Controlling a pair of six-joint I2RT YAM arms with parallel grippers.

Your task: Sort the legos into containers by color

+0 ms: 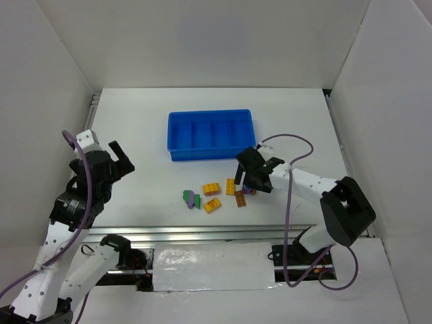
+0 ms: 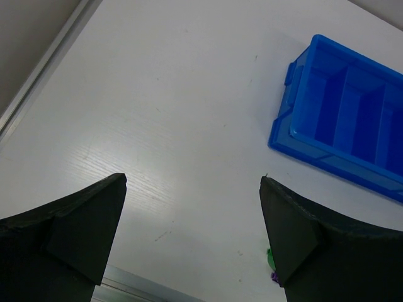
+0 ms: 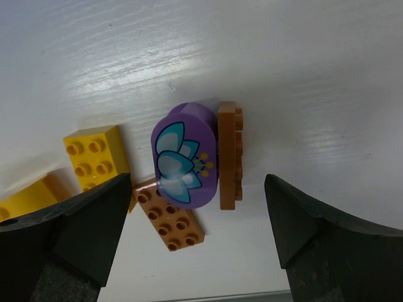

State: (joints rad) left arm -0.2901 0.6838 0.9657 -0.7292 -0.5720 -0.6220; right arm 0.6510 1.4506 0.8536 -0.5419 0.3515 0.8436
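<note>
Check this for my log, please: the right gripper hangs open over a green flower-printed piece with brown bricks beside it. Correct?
Not quite: the flower-printed piece is purple, not green, as the right wrist view shows. The right gripper does hang open over it, with brown bricks beside it.

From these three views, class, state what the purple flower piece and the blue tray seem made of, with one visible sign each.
Purple flower piece: likely moulded plastic, smooth semi-gloss; even colour, rounded edges, crisp printed petals. Blue tray: probably thin glossy plastic; uniform bright blue, thin moulded dividers.
</note>
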